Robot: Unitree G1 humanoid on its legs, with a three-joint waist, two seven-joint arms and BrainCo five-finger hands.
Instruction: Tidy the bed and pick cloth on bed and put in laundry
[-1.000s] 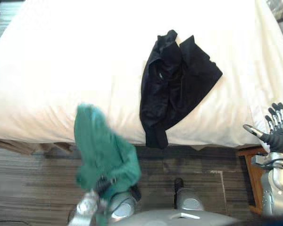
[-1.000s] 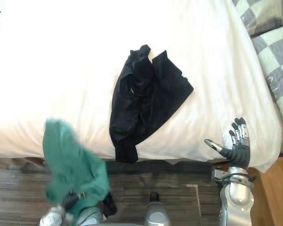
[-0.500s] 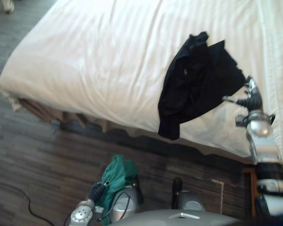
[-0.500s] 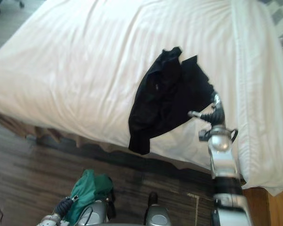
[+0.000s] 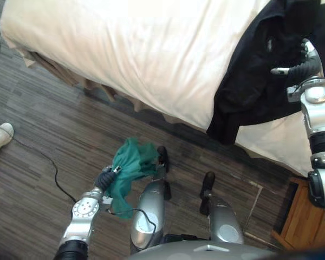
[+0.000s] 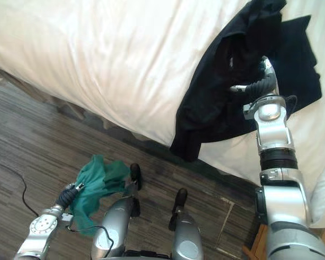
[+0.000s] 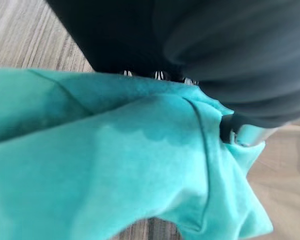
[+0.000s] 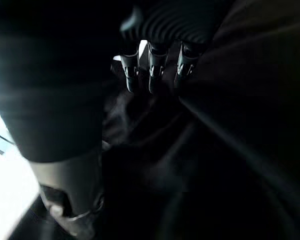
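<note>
A green cloth (image 5: 129, 165) hangs bunched from my left hand (image 5: 104, 176), which is shut on it low over the wood floor beside the bed; the cloth (image 7: 115, 165) also fills much of the left wrist view. A black garment (image 5: 249, 81) lies crumpled on the white bed (image 5: 124, 49), one end drooping over the near edge. My right hand (image 6: 258, 83) is moving over the black garment (image 8: 230, 150). Its fingers (image 8: 150, 75) are straight and touch the cloth, with the thumb held out to the side.
The bed's near edge runs slantwise across the head views, with dark wood floor (image 5: 38, 108) below it. A person's white shoe (image 5: 0, 138) stands on the floor at the far left. A wooden stand (image 5: 298, 216) sits at the lower right by the bed corner.
The camera has swung, so the bed sits higher and more slanted. My left hand kept the green cloth at about the same low height. My right hand reached onto the black garment.
</note>
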